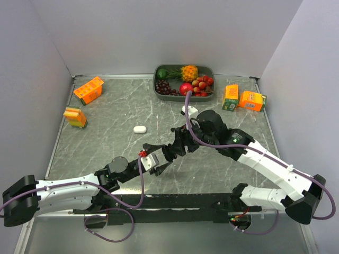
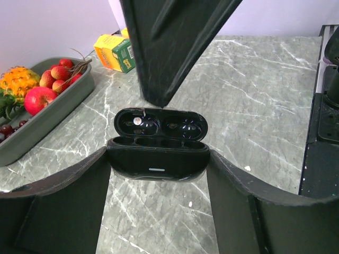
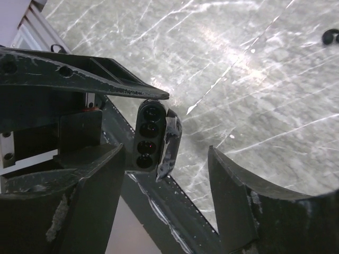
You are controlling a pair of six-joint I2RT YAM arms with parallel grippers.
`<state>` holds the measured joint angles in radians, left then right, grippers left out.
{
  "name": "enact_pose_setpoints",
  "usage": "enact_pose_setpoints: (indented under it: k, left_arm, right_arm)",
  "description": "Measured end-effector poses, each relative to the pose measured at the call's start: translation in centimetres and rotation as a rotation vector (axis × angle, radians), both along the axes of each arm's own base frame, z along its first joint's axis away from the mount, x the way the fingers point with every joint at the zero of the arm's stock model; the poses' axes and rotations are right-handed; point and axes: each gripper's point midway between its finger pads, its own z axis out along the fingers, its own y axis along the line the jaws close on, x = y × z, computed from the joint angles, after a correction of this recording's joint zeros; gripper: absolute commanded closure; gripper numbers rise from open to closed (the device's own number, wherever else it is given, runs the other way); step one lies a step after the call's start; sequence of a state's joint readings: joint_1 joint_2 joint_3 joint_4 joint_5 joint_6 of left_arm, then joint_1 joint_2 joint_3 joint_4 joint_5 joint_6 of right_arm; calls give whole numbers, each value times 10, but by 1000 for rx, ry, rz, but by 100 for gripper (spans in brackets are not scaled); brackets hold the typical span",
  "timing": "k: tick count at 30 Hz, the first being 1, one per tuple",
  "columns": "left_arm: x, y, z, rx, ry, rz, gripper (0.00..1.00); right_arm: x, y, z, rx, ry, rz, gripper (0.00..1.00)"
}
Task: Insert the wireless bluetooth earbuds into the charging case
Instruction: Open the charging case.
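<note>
My left gripper (image 2: 159, 161) is shut on an open black charging case (image 2: 158, 151), its lid tipped back, held above the table. The wells look dark, and I cannot tell if a bud sits in them. My right gripper (image 3: 165, 149) is open and empty, hovering right over the case (image 3: 151, 135); one of its fingers (image 2: 169, 47) hangs above the case in the left wrist view. The two grippers meet mid-table in the top view, left (image 1: 159, 154) and right (image 1: 176, 147). A black earbud (image 3: 330, 37) lies on the table. The white earbuds are out of view.
A closed white case (image 1: 140, 129) lies left of the grippers. A green fruit tray (image 1: 184, 95) stands at the back. Orange cartons stand at the left (image 1: 88, 90) (image 1: 75, 117) and right (image 1: 231, 97) (image 1: 252, 100).
</note>
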<state>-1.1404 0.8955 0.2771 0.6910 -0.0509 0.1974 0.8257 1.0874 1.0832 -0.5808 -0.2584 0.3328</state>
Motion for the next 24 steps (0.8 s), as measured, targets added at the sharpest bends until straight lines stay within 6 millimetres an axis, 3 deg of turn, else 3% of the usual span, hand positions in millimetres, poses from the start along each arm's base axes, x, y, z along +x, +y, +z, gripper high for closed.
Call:
enact_pose_setpoints:
  k: [12,18,24]
  left_arm:
    - [-2,-5,7,-9,-5,-11,99]
    - [-3,-6,7,-7,-4,-14,99]
    - [-2,-5,7,-9,-5,-8,99]
  right_arm:
    - [4,4,-15,-33,45,-14,47]
    - [6,6,-22,-48,60,-14,62]
    - [4,8,-21,-41,62,-2,84]
